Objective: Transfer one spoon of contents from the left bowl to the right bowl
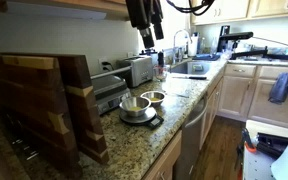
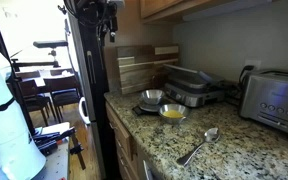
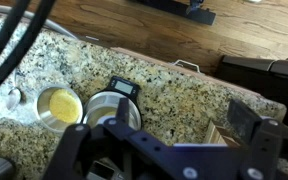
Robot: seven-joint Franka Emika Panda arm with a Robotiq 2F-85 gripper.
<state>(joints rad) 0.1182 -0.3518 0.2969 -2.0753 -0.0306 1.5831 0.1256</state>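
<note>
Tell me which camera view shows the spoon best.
An exterior view: the spoon lies whole on the granite counter. The wrist view catches only its bowl end at the left edge. Elsewhere I cannot make it out.

An exterior view sits low at the cutting board (image 1: 44, 100) end of the surface (image 1: 134, 145) and faces along it toward the far sink (image 1: 189, 68). An exterior view faces back from the opposite end, close beside the toaster (image 2: 274, 100) on its right, with the board far behind. The wrist view looks steeply down from high above. All three views share the left bowl (image 3: 109, 108) and the right bowl (image 3: 59, 104), side by side mid-surface.
</note>
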